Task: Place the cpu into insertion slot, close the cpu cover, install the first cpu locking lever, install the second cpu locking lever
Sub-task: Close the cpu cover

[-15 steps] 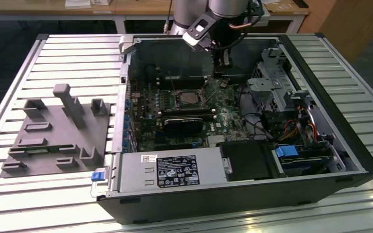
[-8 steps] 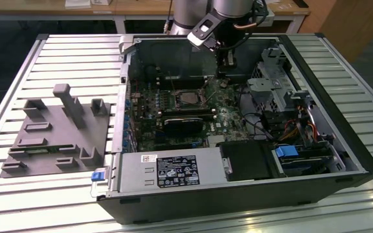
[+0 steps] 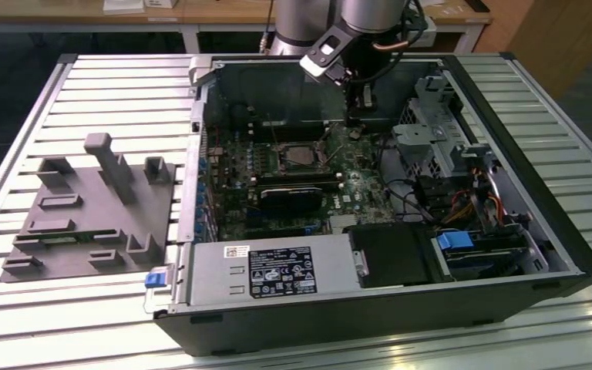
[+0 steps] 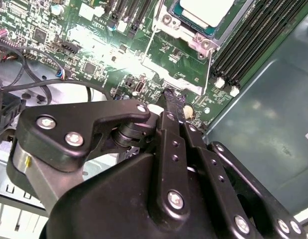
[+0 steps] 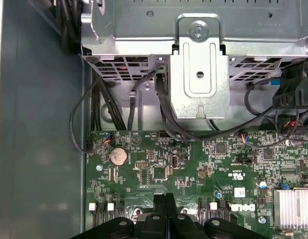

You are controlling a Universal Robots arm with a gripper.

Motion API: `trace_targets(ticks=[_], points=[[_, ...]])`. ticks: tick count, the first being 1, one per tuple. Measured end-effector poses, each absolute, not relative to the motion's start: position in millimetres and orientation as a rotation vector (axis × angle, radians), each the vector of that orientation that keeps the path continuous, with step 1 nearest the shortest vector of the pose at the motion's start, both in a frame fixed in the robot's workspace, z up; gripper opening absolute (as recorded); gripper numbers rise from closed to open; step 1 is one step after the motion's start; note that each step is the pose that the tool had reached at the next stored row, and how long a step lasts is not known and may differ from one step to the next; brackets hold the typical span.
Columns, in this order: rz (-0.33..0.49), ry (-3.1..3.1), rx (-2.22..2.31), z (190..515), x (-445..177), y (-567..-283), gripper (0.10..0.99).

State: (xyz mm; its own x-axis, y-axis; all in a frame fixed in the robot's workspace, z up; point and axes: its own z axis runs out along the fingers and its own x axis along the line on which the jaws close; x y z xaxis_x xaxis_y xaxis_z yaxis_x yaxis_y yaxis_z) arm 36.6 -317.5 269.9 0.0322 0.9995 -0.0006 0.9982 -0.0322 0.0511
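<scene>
The cpu (image 3: 298, 156), a silver-grey square, sits in the insertion slot (image 3: 278, 143) in the middle of the motherboard. In the second wrist view the cpu (image 4: 206, 10) shows with the cpu cover (image 4: 186, 31), a metal frame, lying around its edge. Thin wire locking levers (image 4: 209, 69) run along the socket's sides. My gripper (image 3: 356, 123) hangs just beyond the socket toward the exterior view's right, low over the board. In both wrist views its black fingers (image 4: 172, 102) are pressed together, shut, with nothing seen between them (image 5: 164, 200).
Black memory slots (image 4: 248, 45) flank the socket. A metal drive cage (image 5: 199, 74) with loose cables (image 5: 94, 119) stands ahead of the fingers. A coin battery (image 5: 118, 156) and heat sink (image 5: 293, 206) sit on the board. A grey fixture tray (image 3: 90, 208) lies outside the case.
</scene>
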Motion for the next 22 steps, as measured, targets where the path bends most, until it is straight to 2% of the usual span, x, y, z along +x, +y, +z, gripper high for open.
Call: trace_targets(ticks=[22], points=[[0.054, 2.136, 2.251, 253.2, 43.3, -317.5, 0.102]])
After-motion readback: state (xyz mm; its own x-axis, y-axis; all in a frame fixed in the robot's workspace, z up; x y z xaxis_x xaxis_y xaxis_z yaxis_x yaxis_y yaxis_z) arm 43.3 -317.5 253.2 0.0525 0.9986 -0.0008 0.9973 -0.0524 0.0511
